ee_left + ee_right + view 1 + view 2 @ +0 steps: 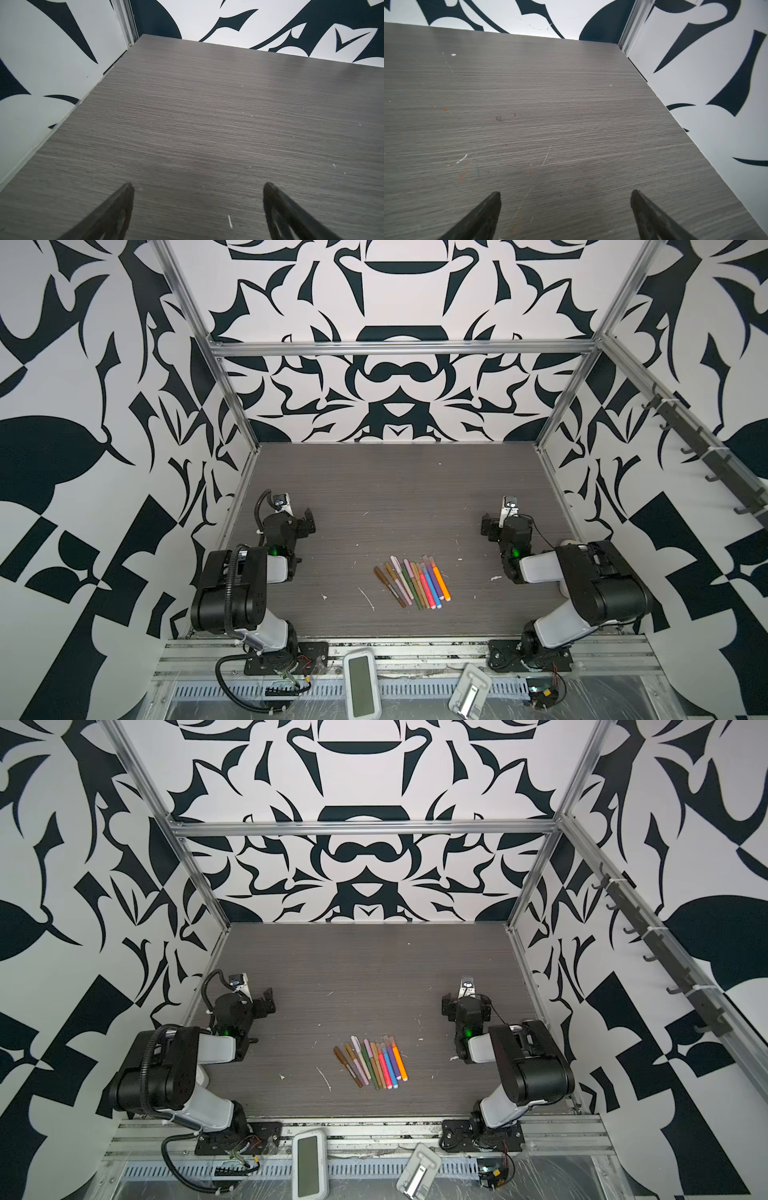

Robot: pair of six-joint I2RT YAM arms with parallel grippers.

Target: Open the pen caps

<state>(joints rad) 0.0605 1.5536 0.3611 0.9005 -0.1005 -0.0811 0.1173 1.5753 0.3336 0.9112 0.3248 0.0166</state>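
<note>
Several pens [411, 583] [371, 1063] lie side by side in a row on the grey wood-grain table [395, 489], a little right of centre near the front. They run from brown on the left to orange on the right. The pen caps [428, 561] sit on the pens' far ends, and some are translucent pinkish. My left gripper [307, 522] [266, 1002] [199, 186] hovers open at the left, far from the pens. My right gripper [488, 526] [448, 1006] [565, 192] is open at the right, also apart from them. Both wrist views show only bare table between the fingers.
Patterned black-and-white walls close in the table on three sides. A white handheld device [360, 682] and a white stand [469, 693] lie on the front rail. Small white scraps [368, 598] dot the table left of the pens.
</note>
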